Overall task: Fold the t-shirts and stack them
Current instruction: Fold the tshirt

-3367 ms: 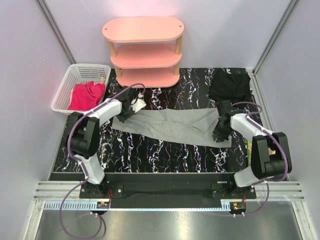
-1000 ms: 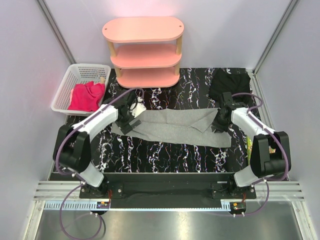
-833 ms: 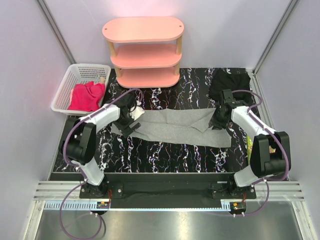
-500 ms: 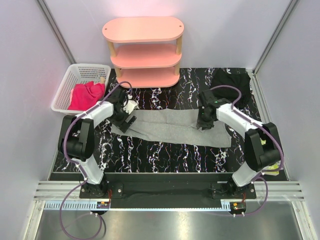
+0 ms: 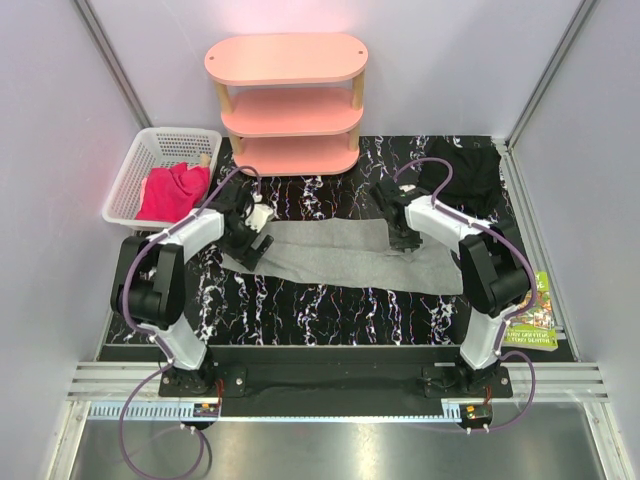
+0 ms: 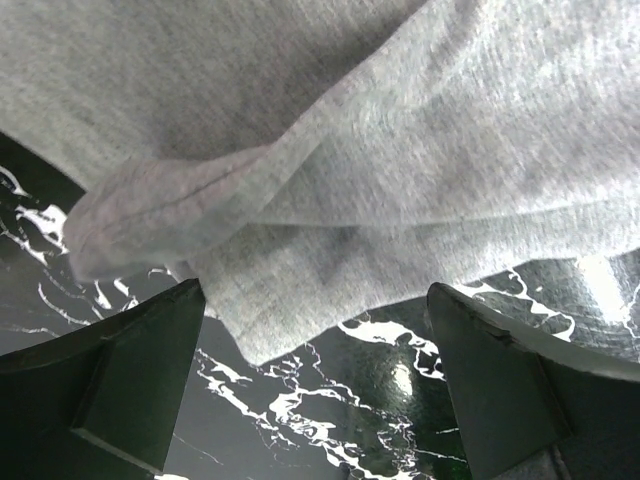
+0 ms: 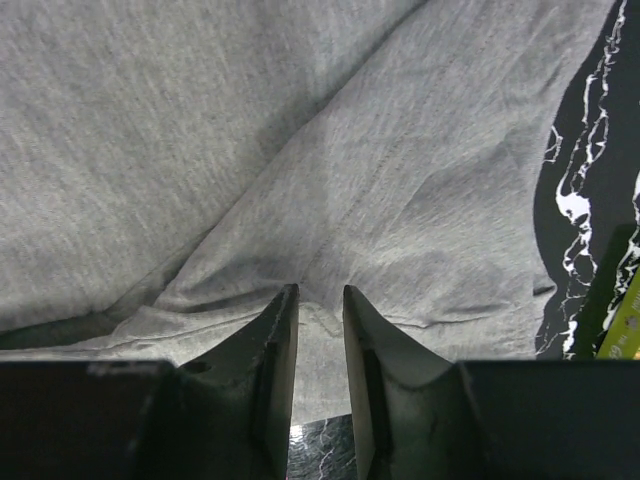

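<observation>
White basket [image 5: 128, 170] sits at far left beside the counter [image 5: 330, 310] edge, with pink cloth [image 5: 172, 192] bundled inside. A pink three-tier shelf [image 5: 288, 58] stands at back centre. The left hand [image 5: 250, 238] is low over the left end of the grey t-shirt [image 5: 330, 255], fingers spread wide. Its wrist view shows the shirt's folded corner lying on the marble between them. The shirt lies flat as a long strip across mid-counter, and bare marble runs along its near edge. The right hand [image 5: 400, 240] is at the shirt's right-centre, fingers nearly together, over a grey fold with creases running to the tips. Black cloth [image 5: 470, 170] is heaped in the back-right corner, well behind it. A green book [image 5: 530, 322] lies at the near right edge.
</observation>
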You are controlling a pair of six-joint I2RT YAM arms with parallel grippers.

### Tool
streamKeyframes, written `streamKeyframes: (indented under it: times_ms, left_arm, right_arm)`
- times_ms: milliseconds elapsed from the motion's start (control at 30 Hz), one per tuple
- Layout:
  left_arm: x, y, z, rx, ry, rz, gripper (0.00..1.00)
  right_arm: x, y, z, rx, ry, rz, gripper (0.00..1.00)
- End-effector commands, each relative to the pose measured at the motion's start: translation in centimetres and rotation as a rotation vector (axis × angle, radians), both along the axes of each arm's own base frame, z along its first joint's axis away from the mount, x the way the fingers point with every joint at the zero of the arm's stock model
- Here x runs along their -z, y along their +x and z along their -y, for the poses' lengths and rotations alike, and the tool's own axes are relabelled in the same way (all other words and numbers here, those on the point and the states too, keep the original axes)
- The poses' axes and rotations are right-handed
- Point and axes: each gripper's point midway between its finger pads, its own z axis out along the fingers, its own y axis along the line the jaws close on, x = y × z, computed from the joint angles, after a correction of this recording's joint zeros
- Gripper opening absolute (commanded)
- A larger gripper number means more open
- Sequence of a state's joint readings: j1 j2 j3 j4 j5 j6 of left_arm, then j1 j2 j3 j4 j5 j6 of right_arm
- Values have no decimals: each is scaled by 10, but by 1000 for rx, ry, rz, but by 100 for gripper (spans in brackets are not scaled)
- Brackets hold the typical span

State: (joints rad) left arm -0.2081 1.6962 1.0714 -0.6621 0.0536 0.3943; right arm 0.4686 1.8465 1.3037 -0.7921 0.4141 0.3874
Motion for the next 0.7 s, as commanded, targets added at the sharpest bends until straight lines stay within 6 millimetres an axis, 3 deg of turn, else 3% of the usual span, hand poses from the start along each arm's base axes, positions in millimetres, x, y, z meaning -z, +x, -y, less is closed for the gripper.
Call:
streamKeyframes:
  times_ms: [0, 200, 400, 500, 667]
  left_arm:
    - [-12, 2, 0, -9, -20, 55, 99]
    - [-7, -4, -10, -3, 19, 61, 99]
    - [2, -14, -18, 0, 47, 62, 99]
    - [7, -20, -26, 2, 85, 58, 99]
    - [6, -22, -30, 1, 104, 70, 99]
  right_arm:
    - [-11, 5, 6, 0, -68, 31, 31]
    - [-11, 3, 1, -3, -42, 20, 31]
    - [-27, -11, -10, 8, 75, 32, 48]
    - [-39, -16, -12, 13, 112, 59, 50]
    - [-28, -23, -13, 11, 123, 23, 48]
